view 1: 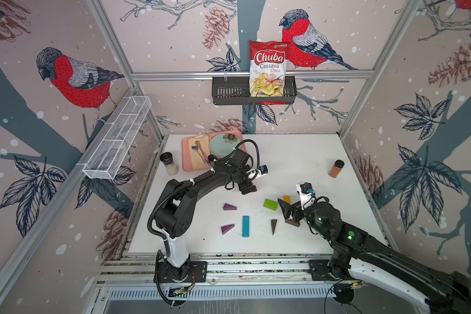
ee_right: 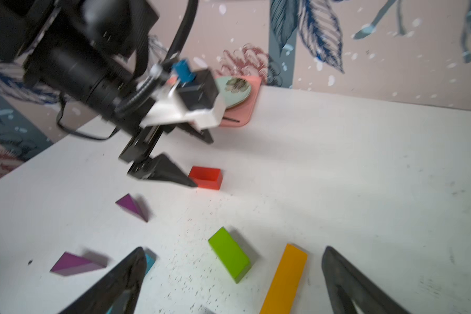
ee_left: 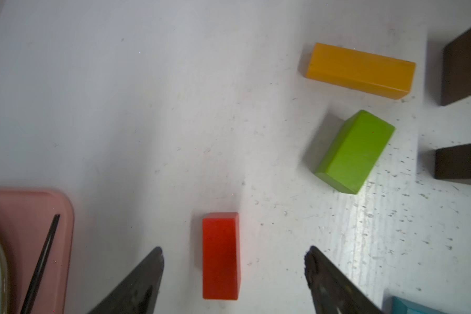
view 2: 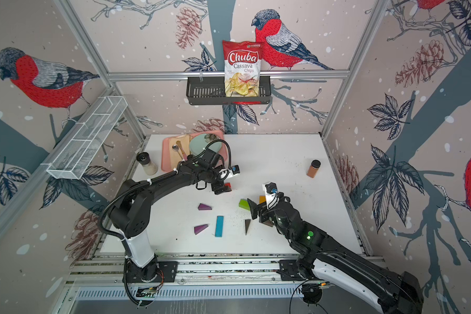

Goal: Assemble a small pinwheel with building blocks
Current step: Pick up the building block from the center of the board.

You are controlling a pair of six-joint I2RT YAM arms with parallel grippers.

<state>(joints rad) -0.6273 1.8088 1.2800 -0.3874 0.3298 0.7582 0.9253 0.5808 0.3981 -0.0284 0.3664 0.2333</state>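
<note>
The white table (view 1: 297, 163) is scuffed and flecked with dark specks toward its near middle. At the far left lies a pink tray (view 1: 186, 167), with a black-capped shaker (view 1: 169, 164) just beside it on the left. A brown spice jar (view 1: 336, 168) stands alone at the right. Scattered apart from one another lie a red cuboid (ee_left: 220, 255) in the middle and a green cuboid (view 1: 270, 204) and a yellow bar (view 1: 286, 199) to its right. Nearer are two purple wedges (view 1: 229, 207) (view 1: 227, 229) and a blue bar (view 1: 245, 226), with two brown wedges (view 1: 273, 225) (view 1: 292, 222) right of these.

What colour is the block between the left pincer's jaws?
The block is red; best in left wrist view.
</note>
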